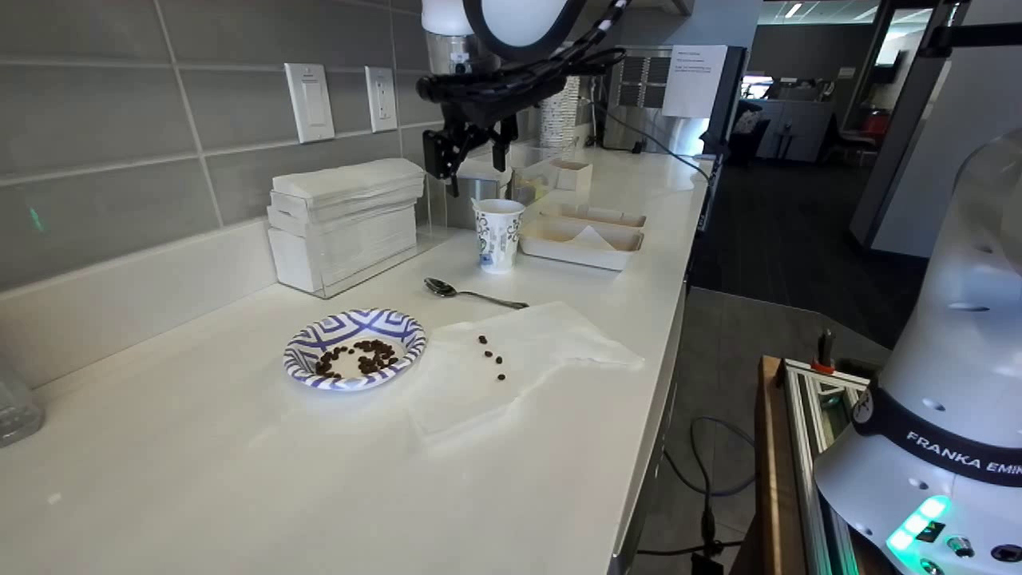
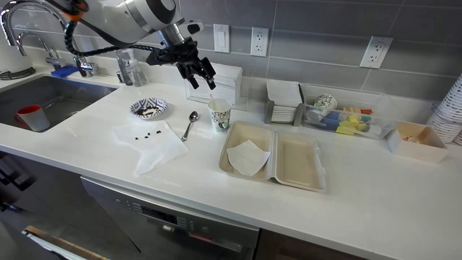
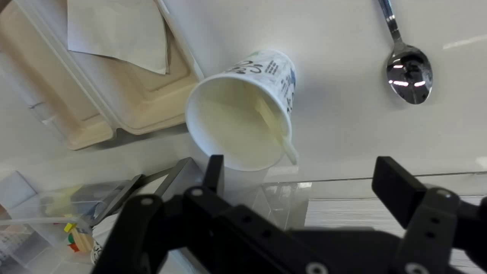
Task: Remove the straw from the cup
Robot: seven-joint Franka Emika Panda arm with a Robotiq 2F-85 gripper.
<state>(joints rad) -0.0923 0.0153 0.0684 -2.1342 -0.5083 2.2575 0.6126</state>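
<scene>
Straw point(image 3: 275, 126) leans in the cup point(image 3: 236, 122), below the spread hand point(image 3: 299, 169).

White arm point(image 2: 119, 18), black gripper point(image 3: 303, 177)
Black base band point(image 1: 942, 452) lettered "FRANKA"; green indicator lights point(image 1: 917, 524); black ribbed cable point(image 2: 97, 51); orange patch point(image 2: 75, 16); silver screw heads point(image 3: 316, 268) on gripper.

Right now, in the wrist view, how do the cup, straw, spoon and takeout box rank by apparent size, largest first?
1. Takeout box, though cut off by the frame
2. Cup
3. Spoon, handle running out of frame
4. Straw
</scene>
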